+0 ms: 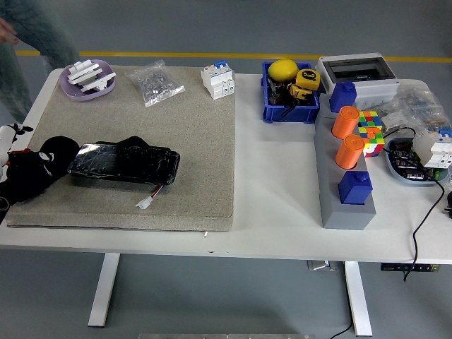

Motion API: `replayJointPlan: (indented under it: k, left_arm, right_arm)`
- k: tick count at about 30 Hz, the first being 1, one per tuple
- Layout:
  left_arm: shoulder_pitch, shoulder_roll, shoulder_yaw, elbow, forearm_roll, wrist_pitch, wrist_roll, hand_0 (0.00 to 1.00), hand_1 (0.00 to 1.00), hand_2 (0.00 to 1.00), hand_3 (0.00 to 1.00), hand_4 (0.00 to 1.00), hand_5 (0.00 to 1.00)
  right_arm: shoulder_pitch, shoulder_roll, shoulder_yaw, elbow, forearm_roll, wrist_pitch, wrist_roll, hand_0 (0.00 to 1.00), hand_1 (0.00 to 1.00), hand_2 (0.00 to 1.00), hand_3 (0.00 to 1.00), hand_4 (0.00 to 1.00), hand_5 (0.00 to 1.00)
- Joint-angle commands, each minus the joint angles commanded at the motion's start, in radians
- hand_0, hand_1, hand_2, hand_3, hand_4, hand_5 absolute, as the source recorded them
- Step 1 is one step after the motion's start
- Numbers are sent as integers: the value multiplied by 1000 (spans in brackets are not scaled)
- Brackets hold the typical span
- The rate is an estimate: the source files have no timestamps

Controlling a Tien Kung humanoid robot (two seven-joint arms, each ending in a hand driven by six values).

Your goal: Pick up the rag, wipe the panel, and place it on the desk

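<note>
On the grey mat (pixel 141 141), left part of the white table (pixel 275 176): black panel (pixel 124 164) lying flat, left robot hand (pixel 32 173) at its left end.
Left robot hand is black and lies on the mat's left edge, touching or just beside the panel's left end; whether its fingers are curled or spread cannot be told, and no rag can be made out apart from its dark mass. A white connector (pixel 145 203) on short wires lies just in front of the panel. Behind the panel, along the mat's far edge, sit a purple dish (pixel 88 79), a clear bag of small parts (pixel 155 83) and a white breaker (pixel 217 80). Well right of the panel, off the mat, stand a blue bin (pixel 289 95) and a grey block (pixel 342 183) with orange and blue pegs. A person's legs and hand show at the far left corner.
</note>
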Motion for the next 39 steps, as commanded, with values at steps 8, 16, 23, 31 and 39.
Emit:
replayJointPlan:
  k: [8, 16, 23, 31, 39]
  left_arm:
    - [-1, -1, 27, 6, -8, 4, -4, 701, 828, 863, 817, 998, 315]
    - [-10, -5, 47, 46, -20, 12, -19, 580, 760, 823, 710, 871, 173]
    - [-15, -7, 61, 69, -29, 24, -23, 446, 651, 778, 659, 758, 95]
    - [-15, -9, 69, 74, -27, 46, -27, 345, 452, 677, 622, 460, 2]
    - [-17, -9, 82, 86, -28, 80, -39, 305, 287, 569, 553, 161, 2]
  right_arm:
    - [0, 1, 3, 0, -2, 0, 1, 741, 548, 662, 629, 998, 619]
    - [0, 1, 4, 0, -2, 0, 2, 741, 548, 662, 629, 998, 619]
    - [-1, 1, 3, -1, 0, 0, 1, 741, 548, 662, 629, 998, 619]
    - [1, 1, 3, 0, -2, -1, 2, 741, 548, 661, 629, 998, 618]
    - [1, 2, 2, 0, -2, -2, 2, 740, 548, 662, 629, 998, 617]
